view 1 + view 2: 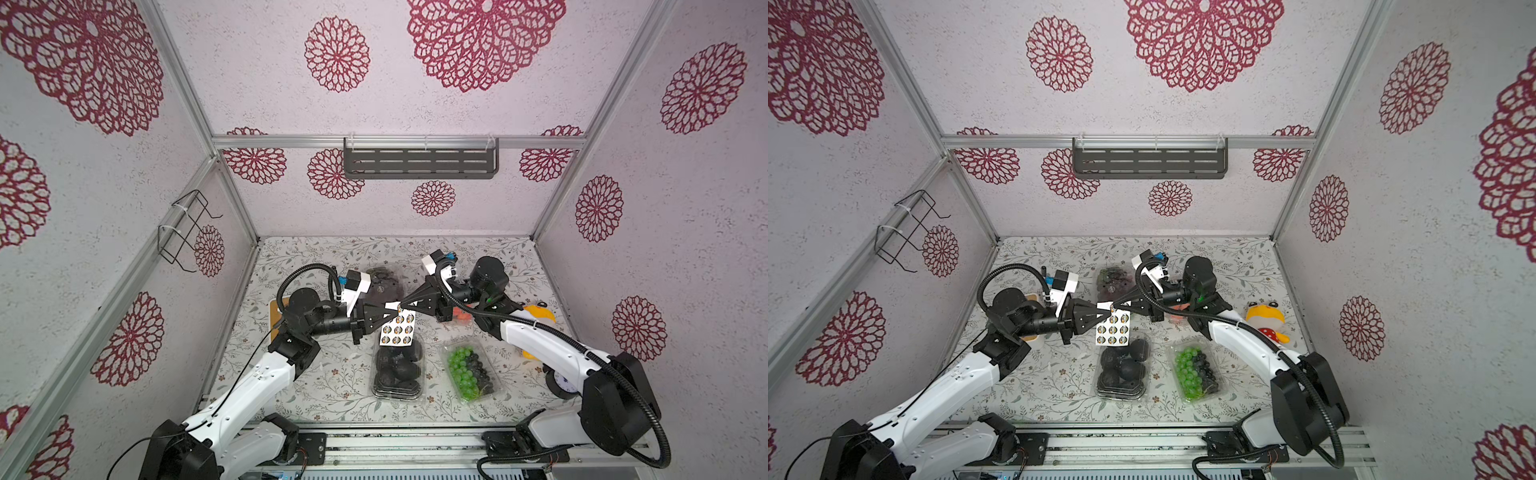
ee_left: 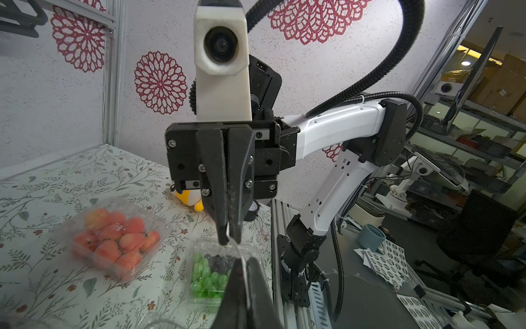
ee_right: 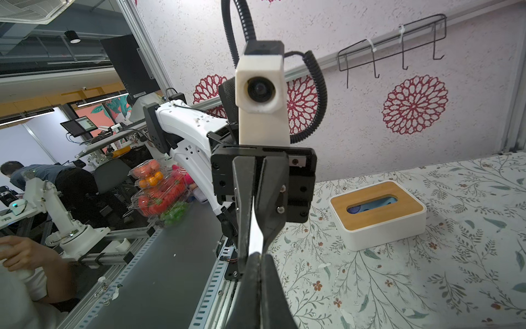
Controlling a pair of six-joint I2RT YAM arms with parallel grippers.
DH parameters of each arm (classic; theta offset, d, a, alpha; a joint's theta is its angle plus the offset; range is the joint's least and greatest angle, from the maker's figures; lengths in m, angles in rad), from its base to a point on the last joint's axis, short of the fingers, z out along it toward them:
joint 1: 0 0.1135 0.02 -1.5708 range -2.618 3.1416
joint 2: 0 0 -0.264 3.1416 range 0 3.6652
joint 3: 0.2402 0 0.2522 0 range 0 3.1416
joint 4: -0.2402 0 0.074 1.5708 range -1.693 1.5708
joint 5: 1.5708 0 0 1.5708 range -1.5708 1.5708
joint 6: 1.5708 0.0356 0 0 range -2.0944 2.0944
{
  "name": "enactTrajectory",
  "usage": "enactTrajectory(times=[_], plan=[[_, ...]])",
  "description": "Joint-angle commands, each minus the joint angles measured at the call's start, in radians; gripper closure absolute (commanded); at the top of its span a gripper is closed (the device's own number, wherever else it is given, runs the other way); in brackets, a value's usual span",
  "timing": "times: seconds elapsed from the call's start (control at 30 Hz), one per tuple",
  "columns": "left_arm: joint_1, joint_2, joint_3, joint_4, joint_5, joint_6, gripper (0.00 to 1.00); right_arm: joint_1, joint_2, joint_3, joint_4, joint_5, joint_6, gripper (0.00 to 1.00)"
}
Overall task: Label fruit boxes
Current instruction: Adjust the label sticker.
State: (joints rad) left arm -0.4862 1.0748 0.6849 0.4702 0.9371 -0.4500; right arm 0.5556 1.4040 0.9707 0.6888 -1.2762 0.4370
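Both claws meet tip to tip in mid-air over the table centre.

Left gripper [image 1: 388,310]: jaws nearly together, nipping the upper corner of the sticker sheet [image 1: 398,331], which hangs down from it.

Right gripper [image 1: 406,306]: jaws fully together on the sheet's top edge, at a sticker. Too small to tell whether it has the sticker alone or the backing too.

All four fruit boxes sit on the table.
- The black-fruit box [image 1: 397,372] lies directly under the hanging sheet, on the robot's side of the claws, with its long axis running near to far.
- The green-and-black grape box [image 1: 471,372] is near it, toward the right arm.
- The purple grape box [image 1: 1115,282] lies beyond the claws.

Judgement: the black-fruit box is the shortest drop for the right gripper, down and slightly back toward the base.

The left wrist view shows the peach box [image 2: 113,239] whole; in both top views the right arm covers most of it. The right wrist view shows white paper between the left fingers [image 3: 244,205], and also the white box with wooden lid [image 3: 378,213].
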Motion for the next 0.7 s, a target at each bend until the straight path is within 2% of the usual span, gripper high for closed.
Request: enactTrajectory(times=[0.0, 0.17, 0.37, 0.47, 0.57, 0.67], plan=[[-0.003, -0.025, -0.015, -0.012, -0.011, 0.039, 0.73, 0.006, -0.041, 0.028, 0.013, -0.016, -0.019, 1.00], [-0.018, -0.046, -0.012, -0.151, -0.079, 0.138, 0.69, 0.006, -0.061, 0.024, 0.011, 0.004, -0.023, 1.00], [-0.031, -0.046, -0.019, -0.162, -0.120, 0.181, 0.69, 0.007, -0.046, 0.025, 0.046, 0.007, 0.017, 1.00], [-0.038, -0.047, -0.018, -0.148, -0.121, 0.189, 0.73, 0.012, -0.035, 0.029, 0.051, 0.007, 0.025, 1.00], [-0.046, -0.049, -0.019, -0.120, -0.125, 0.189, 0.85, 0.015, -0.029, 0.031, 0.052, 0.001, 0.028, 1.00], [-0.048, -0.044, -0.021, -0.096, -0.121, 0.188, 0.92, 0.020, -0.025, 0.031, 0.053, 0.000, 0.028, 1.00]])
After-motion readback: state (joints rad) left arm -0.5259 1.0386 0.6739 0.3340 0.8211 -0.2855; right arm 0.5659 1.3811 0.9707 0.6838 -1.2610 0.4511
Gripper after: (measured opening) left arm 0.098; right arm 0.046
